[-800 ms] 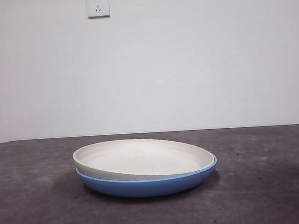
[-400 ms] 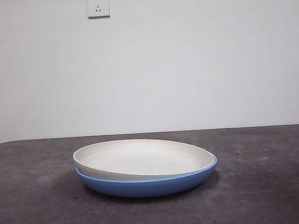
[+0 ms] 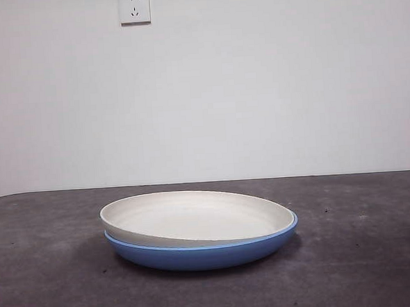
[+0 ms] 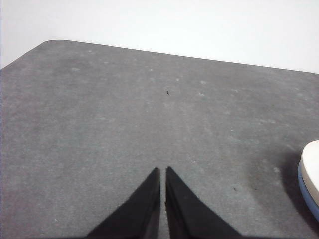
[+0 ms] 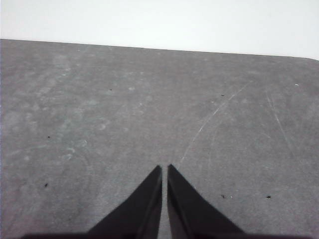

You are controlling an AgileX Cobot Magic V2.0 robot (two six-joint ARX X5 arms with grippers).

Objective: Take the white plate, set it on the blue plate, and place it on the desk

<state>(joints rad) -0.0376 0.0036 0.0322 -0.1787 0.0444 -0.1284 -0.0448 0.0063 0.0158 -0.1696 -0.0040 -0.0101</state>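
Both claws wait with jaws together and empty: the left gripper [image 4: 163, 170] over bare tabletop near the plates, the right gripper [image 5: 165, 168] farther off. Mid-table on the dark grey-brown speckled desk [image 3: 364, 255], the matte cream-white round plate [image 3: 195, 217] sits tilted inside the glossy blue round plate [image 3: 204, 254]. To lift it well, I would open wide, take the raised white rim alone, and rise level.

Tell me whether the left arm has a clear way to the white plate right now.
Probably yes. The left gripper hangs shut over bare desk, and the white plate, resting tilted in the blue plate, shows at the wrist view's edge with nothing between.
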